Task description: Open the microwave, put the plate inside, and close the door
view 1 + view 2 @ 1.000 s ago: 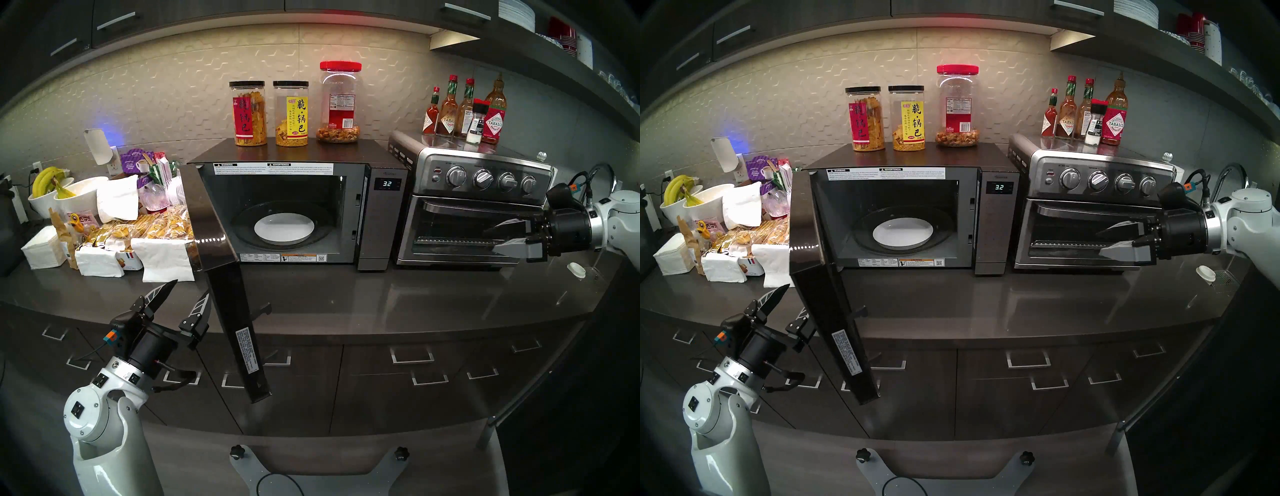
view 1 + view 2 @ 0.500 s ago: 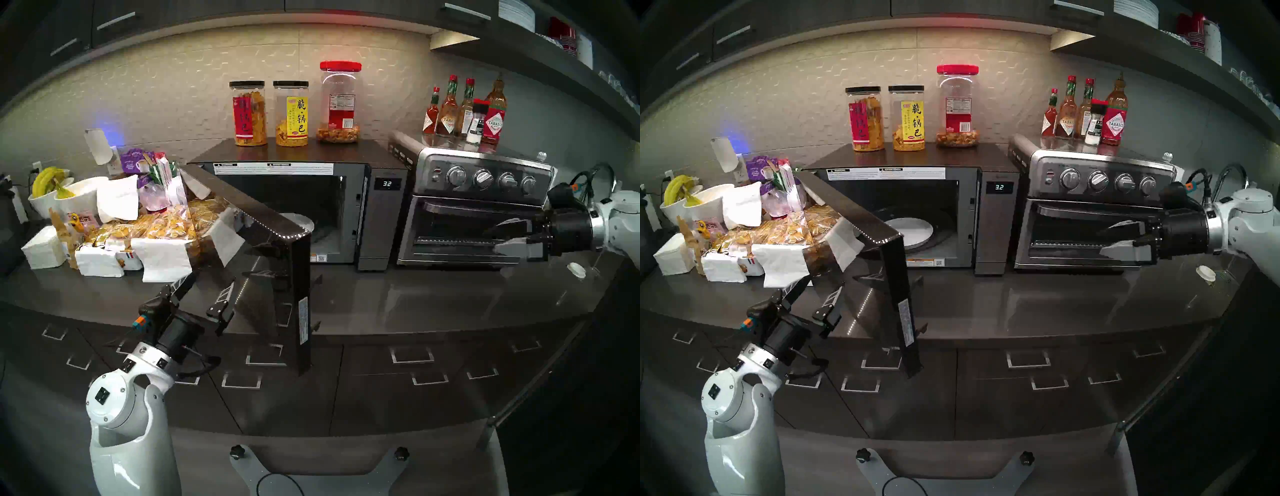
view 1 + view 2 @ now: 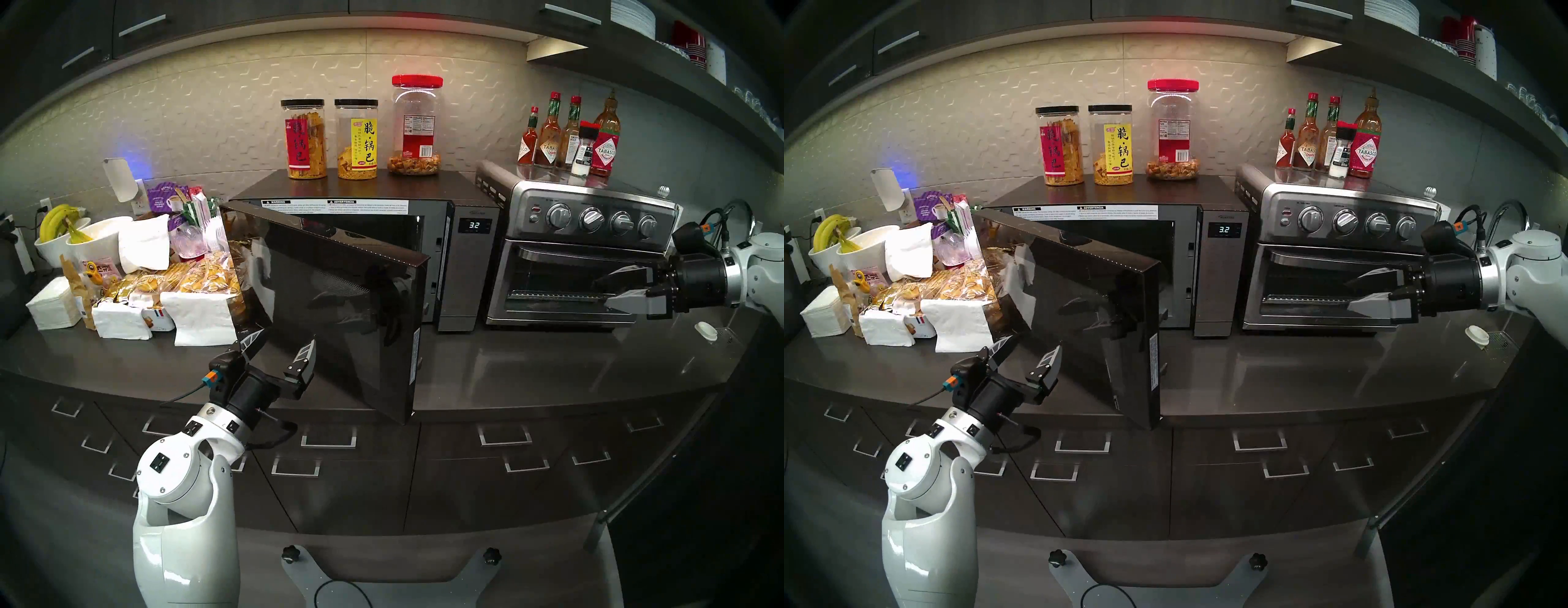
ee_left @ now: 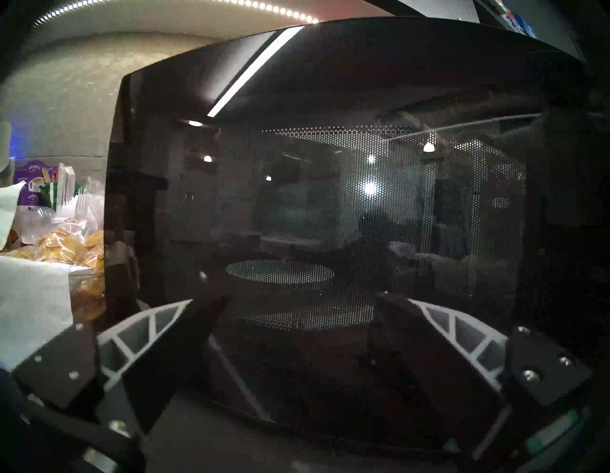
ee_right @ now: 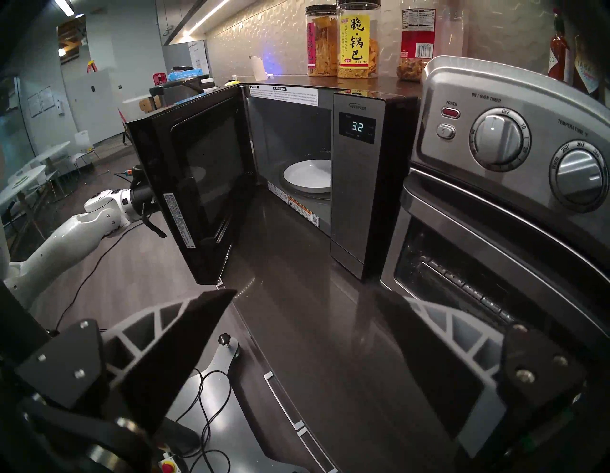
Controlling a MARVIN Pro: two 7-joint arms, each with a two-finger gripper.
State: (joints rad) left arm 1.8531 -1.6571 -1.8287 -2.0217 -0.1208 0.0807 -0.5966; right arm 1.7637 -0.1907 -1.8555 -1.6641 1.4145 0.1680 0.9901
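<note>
Two risks stand out, left to right: at lower left of the head view the left gripper (image 3: 282, 346), fingers spread and holding nothing, sits at the microwave door (image 3: 339, 305), though contact is hard to tell, so a push could skid on the glossy glass. At centre the door hangs half-shut on the microwave (image 3: 471, 263), the white plate (image 5: 308, 176) on the turntable inside. At right the right gripper (image 3: 604, 291), fingers apart and empty, hovers before the toaster oven (image 3: 585, 220).

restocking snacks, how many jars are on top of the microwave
3, in a row on the microwave top: red-label jar on the left, yellow-label jar in the middle, red-lidded jar on the right. None appears hidden behind them.
</note>
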